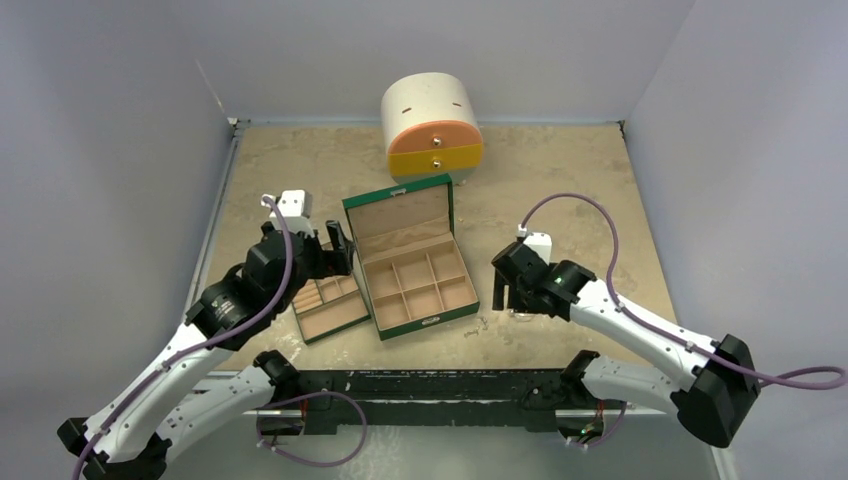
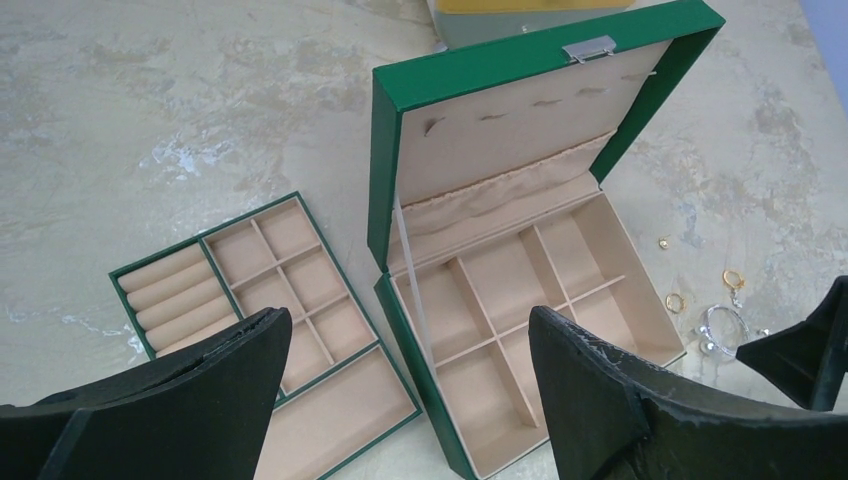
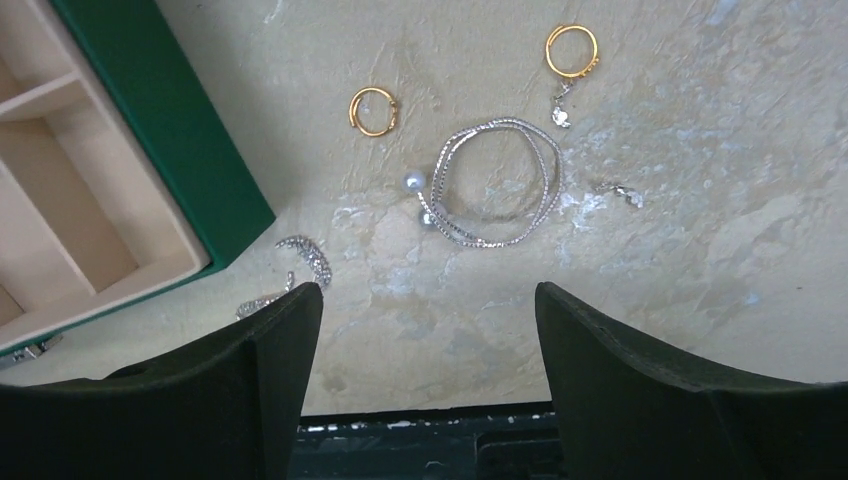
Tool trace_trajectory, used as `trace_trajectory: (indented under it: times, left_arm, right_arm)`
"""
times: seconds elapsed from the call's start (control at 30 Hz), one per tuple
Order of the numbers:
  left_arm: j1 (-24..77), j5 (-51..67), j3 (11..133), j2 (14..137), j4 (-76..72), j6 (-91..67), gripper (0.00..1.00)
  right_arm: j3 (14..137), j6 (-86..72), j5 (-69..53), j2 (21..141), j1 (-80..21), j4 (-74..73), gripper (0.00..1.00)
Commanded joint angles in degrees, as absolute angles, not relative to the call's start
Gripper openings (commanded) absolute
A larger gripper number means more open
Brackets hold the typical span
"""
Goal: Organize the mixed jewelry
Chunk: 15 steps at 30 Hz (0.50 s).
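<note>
The mixed jewelry lies loose on the table just right of the green box point(image 3: 170, 150). It includes a silvery double loop point(image 3: 495, 180) with pearl ends, two gold rings point(image 3: 372, 110) point(image 3: 572, 50), a sparkly curved piece point(image 3: 303, 255) and a tiny silver bit point(image 3: 620, 192). My right gripper point(image 3: 428, 292) hovers open over bare table just short of the loop, holding nothing. My left gripper point(image 2: 408, 318) is open and empty above the gap between the box point(image 2: 380, 170) and the lift-out tray point(image 2: 160, 255). The rings point(image 2: 675, 300) and the loop point(image 2: 725, 325) also show in the left wrist view.
The green box point(image 1: 430, 320) stands open with its lid raised and tan compartments showing. Its tray point(image 1: 335, 328) lies at its left. A round cream-orange-yellow drawer chest point(image 1: 432, 125) stands at the back. The black front rail point(image 1: 430, 385) runs along the near edge.
</note>
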<state>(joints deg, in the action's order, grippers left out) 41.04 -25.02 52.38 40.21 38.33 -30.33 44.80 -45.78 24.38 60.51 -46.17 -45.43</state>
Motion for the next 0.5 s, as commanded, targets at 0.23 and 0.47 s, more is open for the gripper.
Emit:
trace_trajectory:
  times: [0.23, 0.47]
  left_arm:
    - [41.2, -29.4, 49.4, 37.5, 34.8, -27.2, 0.88]
    - [41.3, -30.2, 47.9, 36.9, 34.0, -26.7, 0.88]
  right_arm:
    - [39.7, -41.9, 16.3, 65.2, -37.8, -31.1, 0.63]
    - [39.1, -42.4, 19.0, 68.4, -36.0, -29.4, 0.56]
